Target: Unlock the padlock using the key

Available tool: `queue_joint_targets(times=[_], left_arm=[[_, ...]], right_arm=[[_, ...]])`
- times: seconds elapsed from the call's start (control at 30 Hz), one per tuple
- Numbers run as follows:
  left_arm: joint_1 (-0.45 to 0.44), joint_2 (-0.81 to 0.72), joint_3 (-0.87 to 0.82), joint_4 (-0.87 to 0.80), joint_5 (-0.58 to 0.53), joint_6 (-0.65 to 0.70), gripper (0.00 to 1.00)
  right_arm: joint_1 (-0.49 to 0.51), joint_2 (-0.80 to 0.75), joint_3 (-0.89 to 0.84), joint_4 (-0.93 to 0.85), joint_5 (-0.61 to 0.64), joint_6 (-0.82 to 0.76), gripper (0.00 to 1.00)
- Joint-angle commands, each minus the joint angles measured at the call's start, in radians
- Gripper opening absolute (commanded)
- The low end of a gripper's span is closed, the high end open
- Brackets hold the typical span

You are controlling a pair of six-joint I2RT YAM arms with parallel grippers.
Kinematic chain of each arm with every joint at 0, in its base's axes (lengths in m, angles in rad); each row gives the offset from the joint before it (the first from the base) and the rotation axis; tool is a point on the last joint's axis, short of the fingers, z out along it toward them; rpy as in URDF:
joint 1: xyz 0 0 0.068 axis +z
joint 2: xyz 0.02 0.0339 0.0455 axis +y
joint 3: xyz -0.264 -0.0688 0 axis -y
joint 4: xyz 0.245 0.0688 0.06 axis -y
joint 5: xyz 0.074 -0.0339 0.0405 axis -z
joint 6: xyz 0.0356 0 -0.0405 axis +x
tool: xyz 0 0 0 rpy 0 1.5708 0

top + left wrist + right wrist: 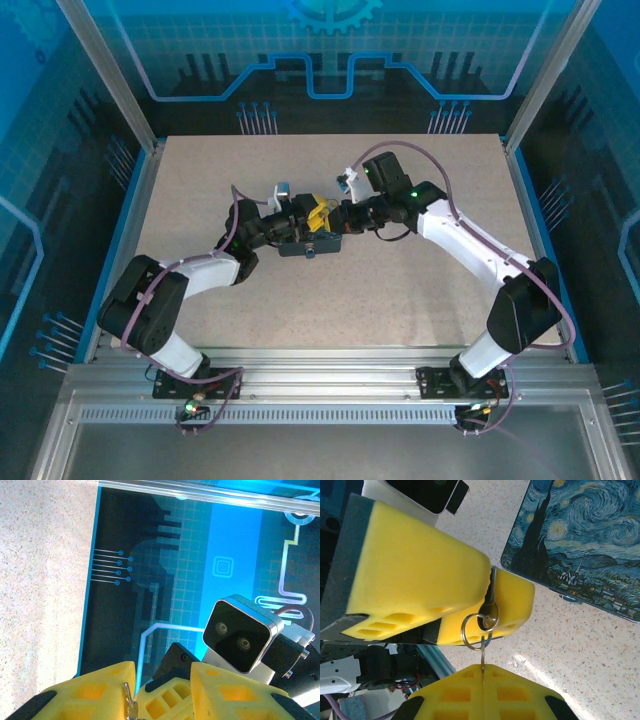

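The key (489, 616) hangs above the middle of the table (420, 300), where the two grippers meet tip to tip. At the left of the overhead view, the left arm (195, 272) reaches in over the speckled top toward that spot.

The left gripper (164, 666) has its yellow foam fingers (420, 565) on either side of the key. The round head pokes out below them, and the shaft runs up the seam between the two. Its own wrist camera shows a clear gap between those fingers. A sliver of metal lies against the inner face of one finger, and the other stands off from it. The jaws are therefore parted around the key, not clamped on it.

A wire key ring (462, 630) passes through the hole in the key's head. From the ring a thin metal blade (482, 657), seen edge-on, runs straight down into the seam of the right gripper (482, 672). That gripper's yellow fingers are pressed together on the blade. Whether the blade is a second key I cannot tell.

Further right in the right wrist view, the tin (580, 545), printed with a swirling night sky, lies flat on the table, apart from the key. From above it sits just under the meeting fingers. The right arm (470, 238) comes in from the right.
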Motion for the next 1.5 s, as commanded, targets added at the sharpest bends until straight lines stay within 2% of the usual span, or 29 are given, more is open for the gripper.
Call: queue_joint_targets(times=[0.0, 0.4, 0.63, 0.9, 0.97, 1.03, 1.13, 1.17, 1.23, 1.33, 1.47], left_arm=[[0.007, 0.014, -0.020, 0.075, -0.001, -0.004, 0.30], [0.015, 0.028, -0.020, 0.083, -0.001, -0.008, 0.31], [0.015, 0.034, -0.026, 0.089, 0.002, -0.008, 0.21], [0.020, 0.053, -0.030, 0.109, 0.007, -0.013, 0.00], [0.025, 0.049, -0.028, 0.104, 0.011, -0.005, 0.00], [0.030, 0.037, -0.021, 0.073, 0.019, 0.018, 0.00], [0.037, -0.003, 0.004, -0.048, 0.035, 0.098, 0.00], [0.039, -0.026, 0.021, -0.117, 0.042, 0.148, 0.00], [0.041, -0.077, 0.061, -0.293, 0.043, 0.269, 0.00], [0.039, -0.156, 0.142, -0.577, 0.020, 0.481, 0.00], [0.035, -0.228, 0.245, -0.829, -0.024, 0.707, 0.00]], right_arm=[[0.013, -0.029, -0.016, 0.018, -0.023, 0.006, 0.00], [0.008, -0.052, -0.041, 0.028, -0.026, 0.004, 0.00], [0.008, -0.052, -0.052, 0.039, -0.034, 0.007, 0.00], [0.007, -0.067, -0.073, 0.049, -0.032, 0.007, 0.00], [0.005, -0.078, -0.094, 0.058, -0.025, 0.007, 0.01], [0.000, -0.089, -0.114, 0.069, -0.017, 0.008, 0.07], [-0.009, -0.111, -0.157, 0.098, 0.001, 0.013, 0.18], [-0.011, -0.120, -0.171, 0.106, 0.016, 0.015, 0.25], [-0.018, -0.144, -0.200, 0.126, 0.037, 0.018, 0.35], [-0.028, -0.189, -0.259, 0.192, 0.047, 0.037, 0.38], [-0.043, -0.256, -0.356, 0.369, 0.024, 0.087, 0.41]])
